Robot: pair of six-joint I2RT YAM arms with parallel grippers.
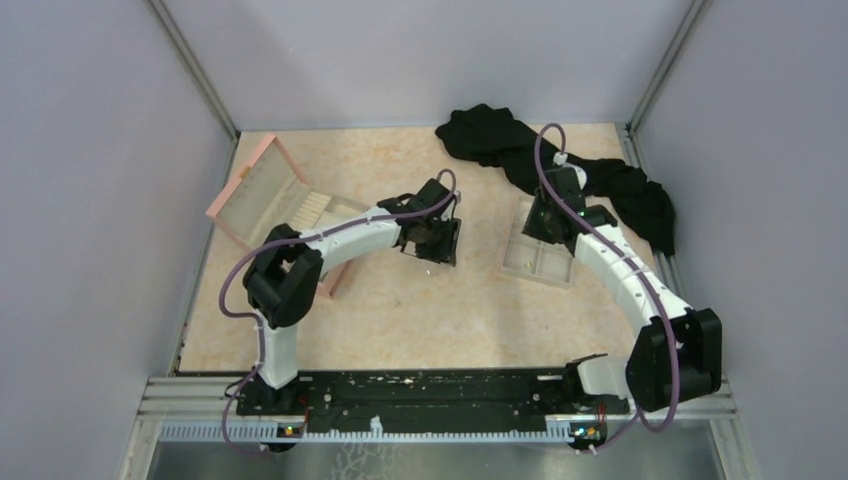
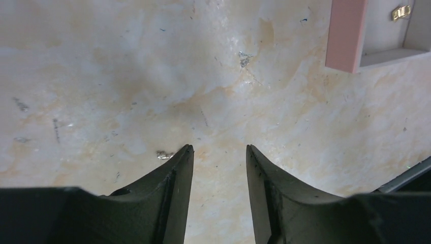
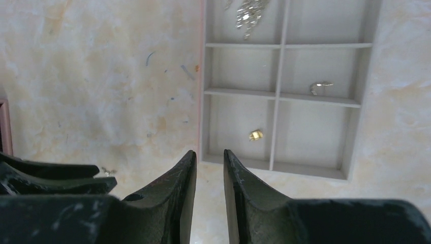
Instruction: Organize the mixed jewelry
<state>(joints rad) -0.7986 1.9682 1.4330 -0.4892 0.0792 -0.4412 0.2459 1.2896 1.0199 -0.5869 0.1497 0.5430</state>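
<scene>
My left pincer (image 2: 218, 148) is open, its two fingers apart with nothing between them. It hangs low over the table (image 2: 127, 76), off the tray (image 3: 203, 101) on the side where the pink box (image 2: 345, 35) is. My right pincer (image 3: 209, 152) is open only a crack and holds nothing. It hangs just by one corner of the tray. A silver bit (image 2: 163, 154) lies on the table outside the tray, right beside one finger of my left pincer, not between the two. I think that is the trouble. If I close now, I may pinch only air, or my finger may push the bit away. It is so tiny and flat that it could slip out or fall back down on the way to the tray. A silver speck (image 2: 244, 59) lies on the table too, also outside the tray and nearer the pink box. Inside the tray, a gold piece (image 3: 255, 134) sits in a corner cell, a silver loop (image 3: 320, 87) in a middle cell, and a shiny chain tangle (image 3: 249, 12) in a far cell. The pink box rests well away from the tray. All the pieces are much smaller than my fingers.
</scene>
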